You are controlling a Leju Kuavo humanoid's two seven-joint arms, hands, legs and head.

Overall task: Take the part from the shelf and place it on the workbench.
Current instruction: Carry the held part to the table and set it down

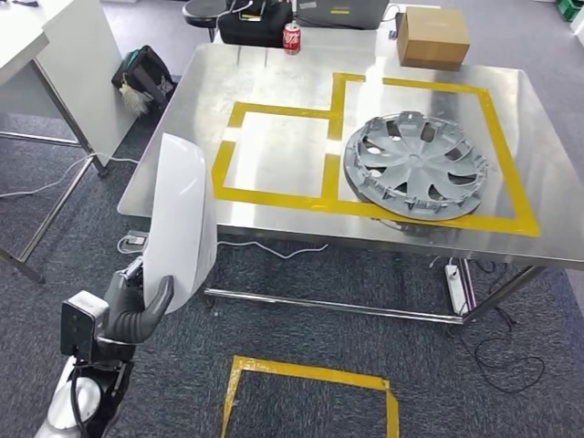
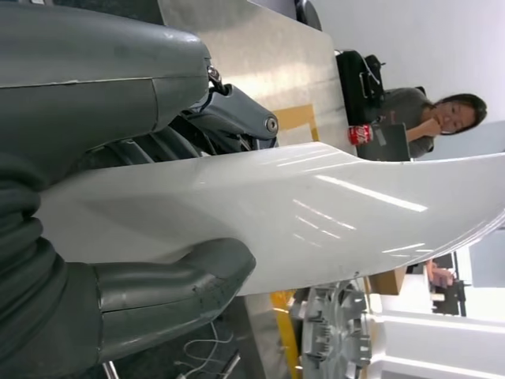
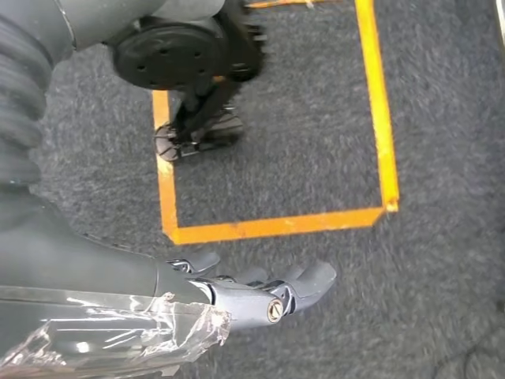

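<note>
My left hand (image 1: 138, 306) grips the lower end of a glossy white curved part (image 1: 181, 217), which stands upright off the near left corner of the steel workbench (image 1: 289, 160). The left wrist view shows my thumb (image 2: 173, 288) under the white part (image 2: 309, 209) and darker fingers (image 2: 238, 114) over it. On the bench, yellow tape marks a small empty square (image 1: 282, 153) and a larger area holding a silver wheel cover (image 1: 415, 165). My right hand (image 3: 262, 296) hangs over the grey carpet with its fingers stretched out, holding nothing.
A red soda can (image 1: 292, 38), a cardboard box (image 1: 432, 36) and a black bag (image 1: 255, 20) sit at the bench's far edge. A white table (image 1: 48, 55) stands at the left. A yellow tape square (image 1: 310, 394) marks the carpet. A person (image 2: 438, 118) sits beyond the bench.
</note>
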